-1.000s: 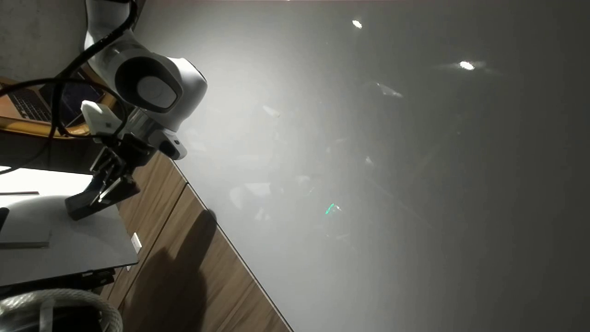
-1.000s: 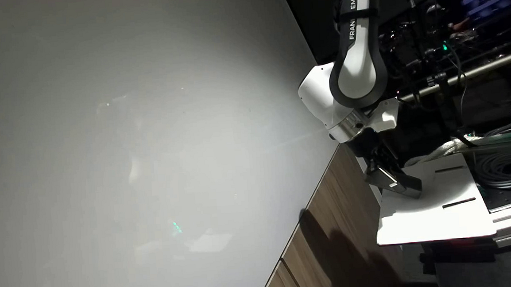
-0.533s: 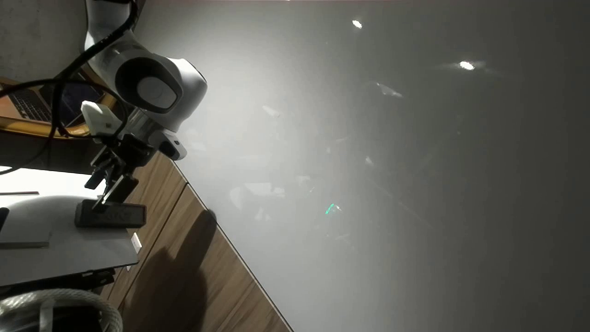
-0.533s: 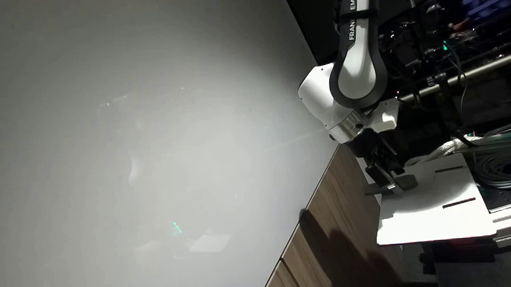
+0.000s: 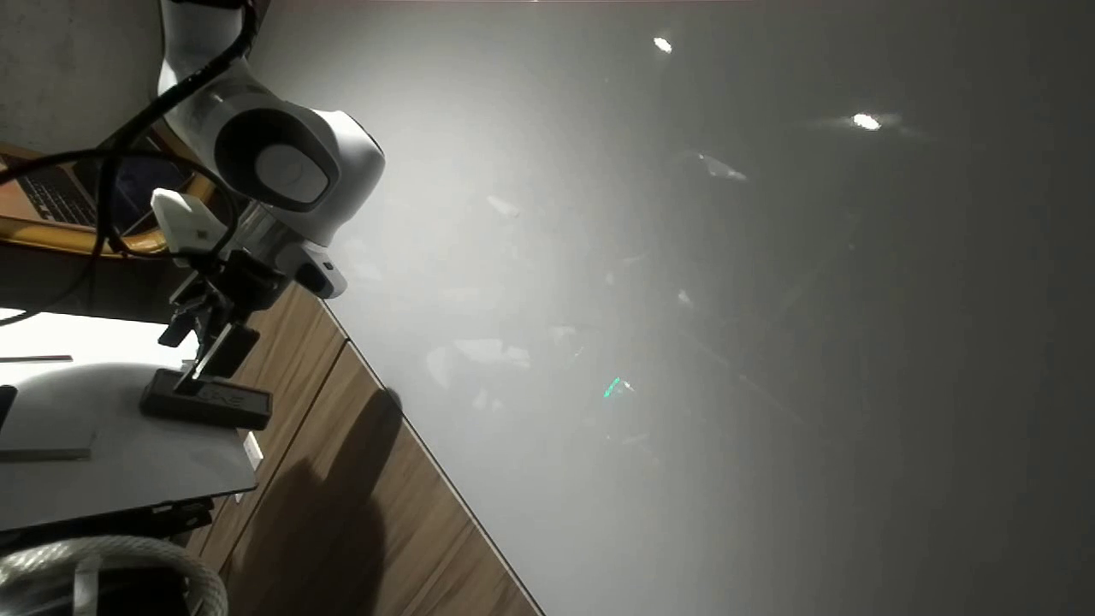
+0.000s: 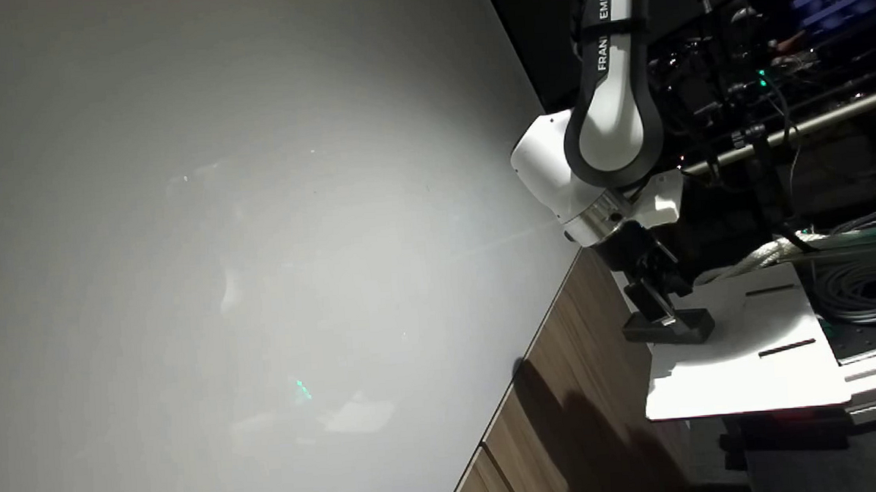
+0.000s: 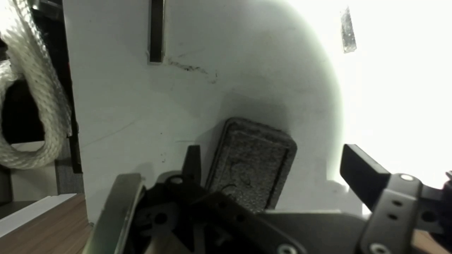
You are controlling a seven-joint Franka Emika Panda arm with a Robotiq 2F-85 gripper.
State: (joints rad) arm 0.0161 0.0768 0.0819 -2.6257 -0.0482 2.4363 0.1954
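Wrist view: white panel (image 7: 116, 106), block (image 7: 256, 158), rope (image 7: 46, 91).

The dark block (image 7: 251, 162) looks matt and rough; the white board (image 7: 113, 98) is smooth, slightly scuffed. The rope (image 7: 44, 90) looks like braided fibre, the brown panel (image 5: 406, 505) like wood.

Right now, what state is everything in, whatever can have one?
Black two-finger gripper: open.
Dark grey rectangular block: between the spread fingers in the wrist view, unclamped; contact unclear.
White slotted flat board: partly brightly lit, marked.
Copper-coloured laptop: open.
White braided rope: looped.
Thin grey cable: coiled.
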